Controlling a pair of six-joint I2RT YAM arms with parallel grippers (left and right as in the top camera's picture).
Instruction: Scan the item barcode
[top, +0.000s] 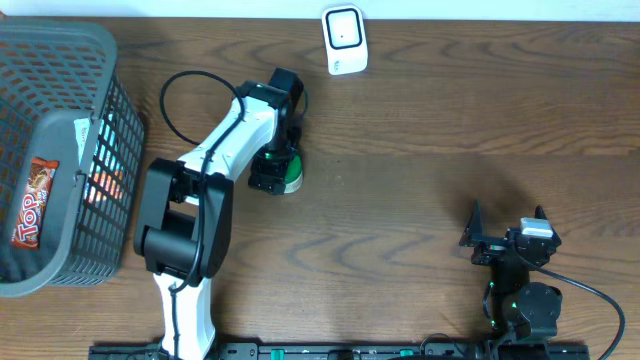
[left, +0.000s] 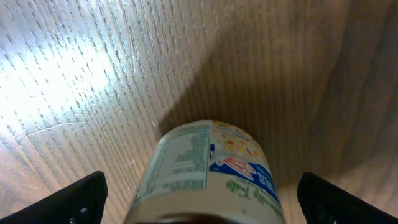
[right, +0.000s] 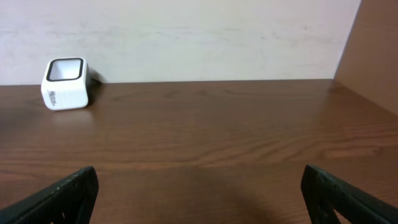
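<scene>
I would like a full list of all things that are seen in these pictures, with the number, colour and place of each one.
table: 1, brown wood, under everything
basket: 1, grey, at the left edge of the table
snack bar: 1, red-brown wrapper, inside the basket
scanner: 1, white, at the far edge, near the middle
container: 1, white-and-blue label, green end, on the table under the left hand
left hand: 1, black, open, fingers on either side of the container
right hand: 1, black, open, holding nothing, at the near right
</scene>
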